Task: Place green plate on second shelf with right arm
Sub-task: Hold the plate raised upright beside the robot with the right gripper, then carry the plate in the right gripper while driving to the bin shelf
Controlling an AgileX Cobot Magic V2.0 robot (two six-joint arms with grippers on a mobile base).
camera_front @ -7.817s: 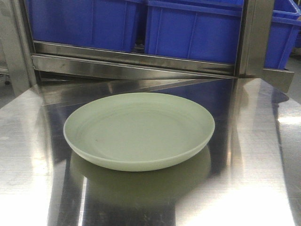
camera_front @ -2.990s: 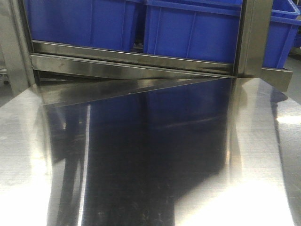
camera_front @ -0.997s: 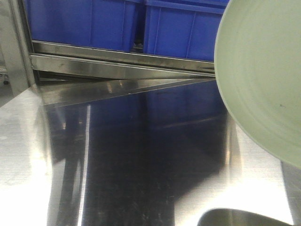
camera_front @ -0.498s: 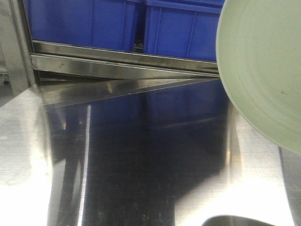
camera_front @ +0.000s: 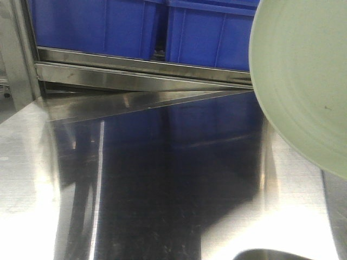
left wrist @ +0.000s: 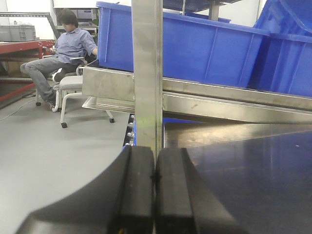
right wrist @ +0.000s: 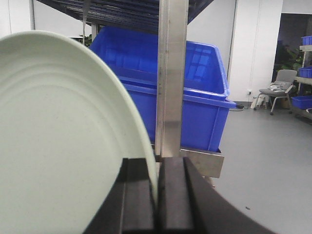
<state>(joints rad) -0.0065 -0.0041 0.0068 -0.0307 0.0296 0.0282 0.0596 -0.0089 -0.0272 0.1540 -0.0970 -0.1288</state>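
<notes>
The steel table (camera_front: 162, 179) fills most of the front view, bare and shiny, with the blue of the bins mirrored in its dark middle. Behind it, from eleven round to one o'clock, blue bins (camera_front: 97, 27) sit side by side on a steel rail (camera_front: 141, 65) of the rack. The left wrist view shows the same bins (left wrist: 204, 48) behind an upright post (left wrist: 146, 73), which stands at twelve o'clock just beyond the fingers.

The plate (camera_front: 303, 81) is off the table, up in the air at two to three o'clock in the front view. It is tipped up nearly on edge with its hollow face toward that camera and is cut off by the frame's top and right edges. Faint rings show on it, and a tiny dark speck (camera_front: 325, 107). In the right wrist view the plate (right wrist: 58, 146) takes up the whole nine o'clock side, with another post (right wrist: 171, 73) and a bin (right wrist: 195, 97) beyond it.

The right gripper (right wrist: 157, 166) has its two black fingers pinched onto the plate's rim, one on each face, with only the rim's thickness between them. The left gripper (left wrist: 155, 157) is fully closed, pad against pad, with nothing in it, well above the table's edge (left wrist: 253, 165).

Off at ten o'clock in the left wrist view, a man (left wrist: 63, 48) sits on a chair (left wrist: 73, 90).
</notes>
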